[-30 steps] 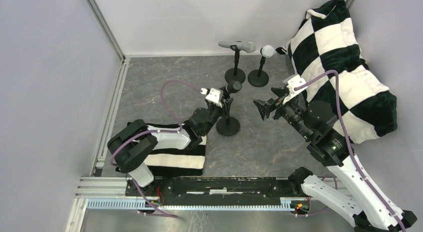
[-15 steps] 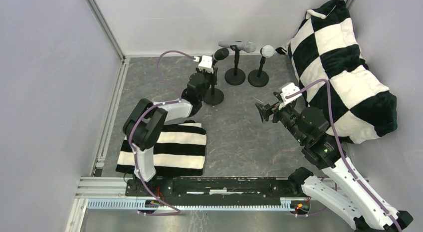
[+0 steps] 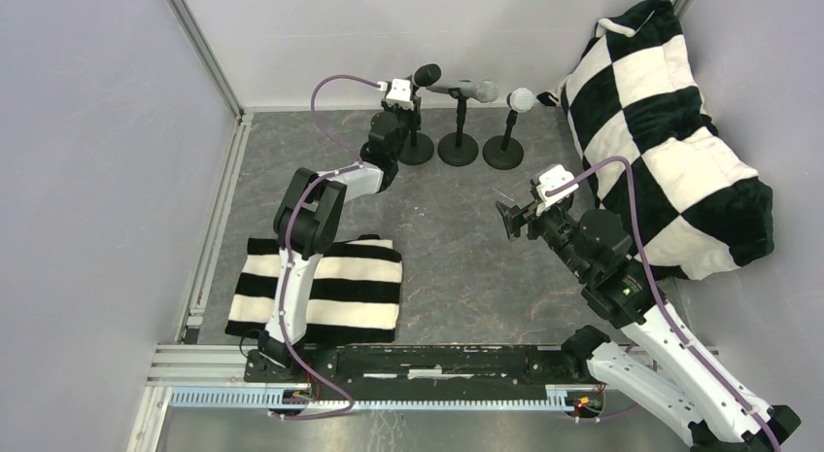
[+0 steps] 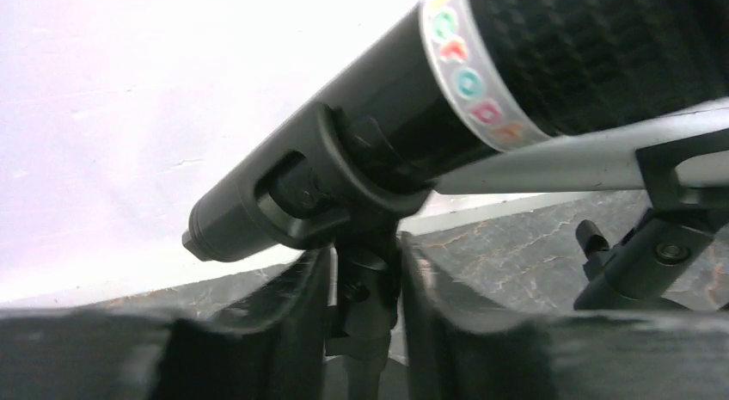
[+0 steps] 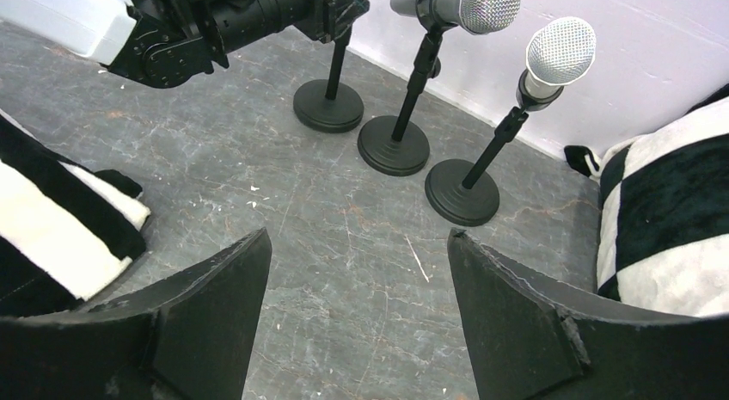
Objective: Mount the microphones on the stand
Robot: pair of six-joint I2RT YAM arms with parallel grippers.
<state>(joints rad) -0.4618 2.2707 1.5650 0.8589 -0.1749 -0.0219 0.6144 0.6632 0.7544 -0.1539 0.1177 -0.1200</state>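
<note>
left gripper (image 4: 363, 262): opening around the thin post of the first stand (image 3: 416, 151), 1 finger (image 4: 275, 340) to each side of it; the arm reaches far toward 12 o'clock.
black microphone (image 4: 387, 133): seated in that stand's clip (image 4: 297, 193) just above the fingers, tilted, head toward 1 o'clock (a band of coloured letters sits under the mesh).
silver-grey microphone (image 3: 466, 87): lying nearly level in the clip of the second stand (image 3: 458, 149), at 3 o'clock of the black one, with their bodies crossing close together in the left wrist view.
white microphone (image 3: 521, 100): upright and slightly tilted on the third stand (image 3: 503, 153), at the 3 o'clock end of the row.
row: 3 round black bases side by side along the far wall, near each other but apart.
right gripper (image 5: 357, 245): jaws wide apart, holding nothing, above the grey table (image 3: 466, 267) at 5 o'clock of the row and facing it.
striped cloth (image 3: 321, 301): flat at 7 o'clock.
checkered pillow (image 3: 670, 131): at 3 o'clock.
</note>
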